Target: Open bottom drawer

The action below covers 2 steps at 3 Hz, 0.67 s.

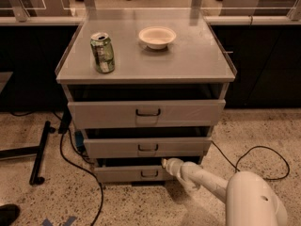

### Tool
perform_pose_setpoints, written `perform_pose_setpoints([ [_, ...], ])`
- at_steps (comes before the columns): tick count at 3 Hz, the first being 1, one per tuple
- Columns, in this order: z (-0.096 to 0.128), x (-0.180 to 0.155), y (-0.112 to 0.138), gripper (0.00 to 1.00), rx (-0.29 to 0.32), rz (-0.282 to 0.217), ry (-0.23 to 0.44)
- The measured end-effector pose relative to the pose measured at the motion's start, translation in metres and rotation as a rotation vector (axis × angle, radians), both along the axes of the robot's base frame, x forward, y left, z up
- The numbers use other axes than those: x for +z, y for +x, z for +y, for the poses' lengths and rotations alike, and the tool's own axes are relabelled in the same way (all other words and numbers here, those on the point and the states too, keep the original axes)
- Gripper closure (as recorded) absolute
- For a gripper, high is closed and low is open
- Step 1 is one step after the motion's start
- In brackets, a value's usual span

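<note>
The gripper [165, 163] rests at the upper edge of the bottom drawer [124, 174], just right of its handle [149, 173]; it is closed, but whether it grips anything, I cannot tell. The pale arm [203, 181] reaches in from the lower right. The bottom drawer is the lowest of three in the cabinet, with a slim, flat, light grey front, a small black central handle and a dark gap above it. The middle drawer [113, 148] and top drawer [103, 114] overhang it. In front lies speckled floor [61, 201], with a black cable [70, 161] near the drawer's left corner and a cable loop [263, 149] to the right. On the worktop [193, 60] stand a can [102, 52] and a bowl [157, 36].
</note>
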<state>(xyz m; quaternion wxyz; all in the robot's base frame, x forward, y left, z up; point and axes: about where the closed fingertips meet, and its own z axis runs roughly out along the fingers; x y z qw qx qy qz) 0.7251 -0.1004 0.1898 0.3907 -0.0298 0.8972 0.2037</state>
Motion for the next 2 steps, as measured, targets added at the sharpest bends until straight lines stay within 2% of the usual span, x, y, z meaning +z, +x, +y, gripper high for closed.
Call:
perform_pose_setpoints([
  [1,-0.012,0.003,-0.009,1.00,-0.004,0.014,-0.021],
  [2,-0.019,0.008,-0.022,1.00,0.033,0.050,-0.044],
])
